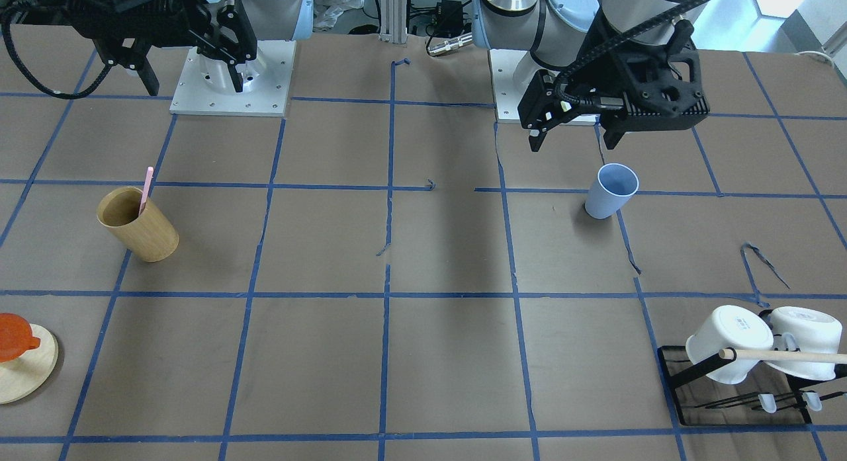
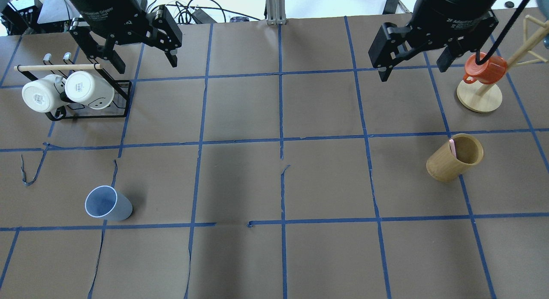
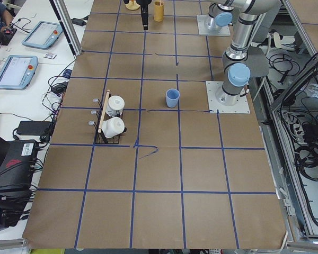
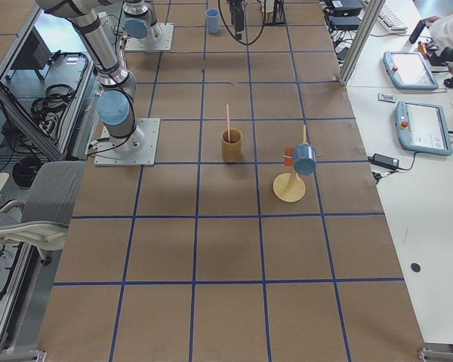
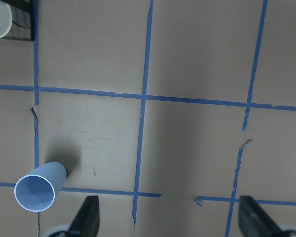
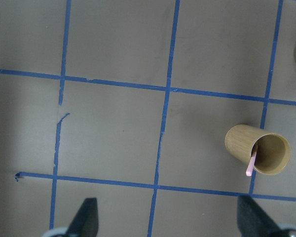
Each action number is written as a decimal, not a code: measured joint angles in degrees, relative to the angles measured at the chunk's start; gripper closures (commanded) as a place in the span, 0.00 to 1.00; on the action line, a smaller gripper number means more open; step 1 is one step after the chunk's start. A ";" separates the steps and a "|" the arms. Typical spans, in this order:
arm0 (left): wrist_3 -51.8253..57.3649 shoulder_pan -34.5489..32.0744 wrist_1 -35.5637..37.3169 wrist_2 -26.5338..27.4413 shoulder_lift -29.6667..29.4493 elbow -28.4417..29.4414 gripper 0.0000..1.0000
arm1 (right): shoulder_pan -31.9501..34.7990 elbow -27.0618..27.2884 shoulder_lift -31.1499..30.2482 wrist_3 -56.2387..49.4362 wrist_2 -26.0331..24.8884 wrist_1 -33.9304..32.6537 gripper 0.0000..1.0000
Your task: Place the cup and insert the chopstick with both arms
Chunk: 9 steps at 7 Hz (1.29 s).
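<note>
The pale blue cup (image 2: 107,203) stands upright, mouth up, on the brown table on the robot's left side; it also shows in the front view (image 1: 610,191) and at the lower left of the left wrist view (image 5: 39,186). One thin pink chopstick (image 2: 452,147) leans inside a tan wooden cylinder (image 2: 454,158) on the robot's right side, and shows in the right wrist view (image 6: 251,164). My left gripper (image 2: 143,63) hangs open and empty high above the table, well apart from the cup. My right gripper (image 2: 411,71) hangs open and empty, apart from the cylinder.
A black rack (image 2: 124,99) with two white mugs (image 2: 64,91) and a beige rod (image 2: 58,67) stands at the far left. A wooden mug tree (image 2: 479,97) with an orange mug (image 2: 484,69) stands at the far right. Blue tape lines grid the table.
</note>
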 measured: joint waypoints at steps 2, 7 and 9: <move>0.11 0.00 0.39 0.02 0.07 -0.47 0.00 | -0.17 -0.99 0.14 0.22 -0.23 -0.26 0.00; 0.40 -0.06 1.75 0.04 0.72 -3.00 0.00 | -0.73 -1.60 0.94 0.77 -0.50 -0.75 0.00; 0.37 -0.06 3.02 0.31 1.39 -4.15 0.00 | -3.46 -1.25 1.54 3.46 0.13 -0.89 0.00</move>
